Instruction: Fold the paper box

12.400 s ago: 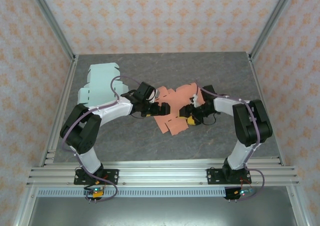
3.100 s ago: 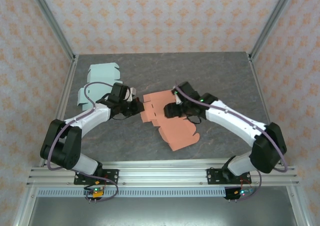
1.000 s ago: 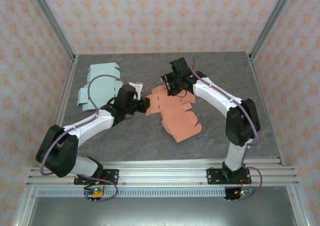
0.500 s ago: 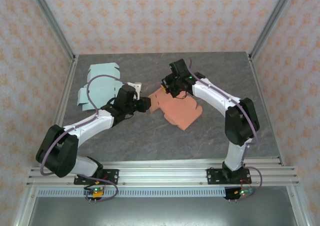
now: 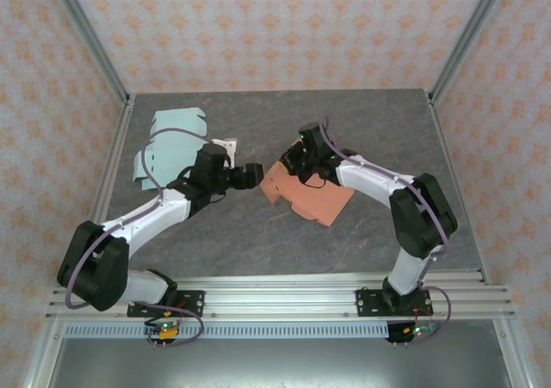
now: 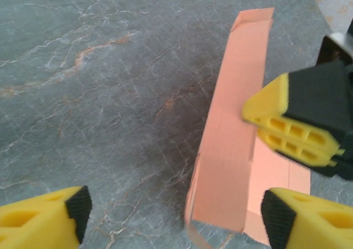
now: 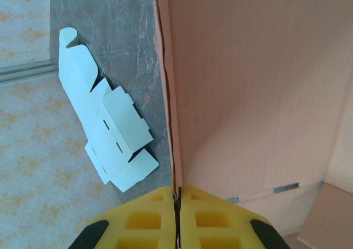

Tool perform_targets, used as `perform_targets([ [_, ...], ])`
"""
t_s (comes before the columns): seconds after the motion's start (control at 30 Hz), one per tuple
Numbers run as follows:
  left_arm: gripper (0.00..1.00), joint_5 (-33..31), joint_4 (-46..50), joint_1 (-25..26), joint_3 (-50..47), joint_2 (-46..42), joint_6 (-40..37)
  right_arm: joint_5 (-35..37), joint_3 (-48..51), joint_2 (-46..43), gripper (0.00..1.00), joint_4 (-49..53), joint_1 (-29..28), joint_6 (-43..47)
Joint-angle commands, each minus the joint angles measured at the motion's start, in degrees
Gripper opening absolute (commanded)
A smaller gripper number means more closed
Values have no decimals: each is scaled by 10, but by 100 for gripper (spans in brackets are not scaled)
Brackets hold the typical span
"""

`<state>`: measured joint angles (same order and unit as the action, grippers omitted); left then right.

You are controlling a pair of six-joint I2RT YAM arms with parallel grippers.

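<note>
Top external view shows the orange paper box (image 5: 310, 194) near the middle of the table (image 5: 258, 242). It now lies folded over on itself, where a second ago it was spread out flat with its flaps showing. A swap has just happened. The right gripper (image 5: 295, 166) has snapped shut on the paper's edge at the sheet's 11 o'clock corner. The left gripper (image 5: 255, 175) has let go; its fingers are wide apart, just beside the paper at its 9 o'clock. That likely means the first big fold is made, and the right arm holds it so the left arm is free for the next flap. In the right wrist view the yellow fingers (image 7: 143, 221) squeeze one thin edge of the sheet. The paper looks like thin, smooth card with sharp creases and a little raised lip on its left side. A pale mint paper sheet (image 5: 168, 147), cut with tabs and slots, lies flat at the table's 10 o'clock. The table is grey with a stone look.
</note>
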<state>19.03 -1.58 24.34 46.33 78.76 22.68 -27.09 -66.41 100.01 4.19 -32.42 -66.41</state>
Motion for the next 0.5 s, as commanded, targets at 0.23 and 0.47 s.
perform_targets([
  [0.23, 81, 49, 3, 7, 21, 53, -32, -7, 52, -26, 8, -135, 2, -42],
  [0.47, 80, 26, 14, 9, 24, 79, -33, -18, 86, -24, 8, -230, 2, -88],
])
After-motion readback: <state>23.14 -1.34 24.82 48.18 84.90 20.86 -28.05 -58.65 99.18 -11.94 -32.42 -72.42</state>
